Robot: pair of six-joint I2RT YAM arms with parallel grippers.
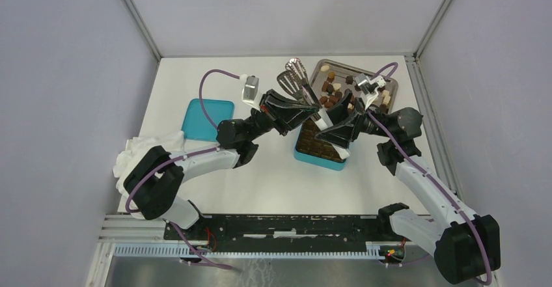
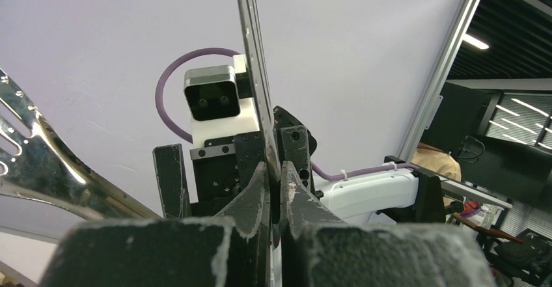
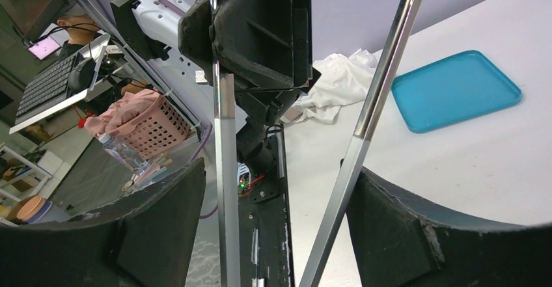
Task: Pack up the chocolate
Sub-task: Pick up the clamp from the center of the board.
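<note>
Nearest, above the teal box (image 1: pixel 318 162) with its brown grid, both claws meet on the metal tongs (image 1: pixel 294 77). The left claw (image 2: pixel 278 177) is clamped tight on one leg. The right claw (image 3: pixel 280 189) stands wide with both legs between its pads, not visibly squeezing them. Farther back on the worktop (image 1: pixel 260 183), the chocolates (image 1: pixel 333 92) lie loose in a steel tray (image 1: pixel 319 71). They look light, small and easy to mark or crush, and probably smooth enough to slip. I would pinch each one gently across its sides with the tong tips, one at a time.
</note>
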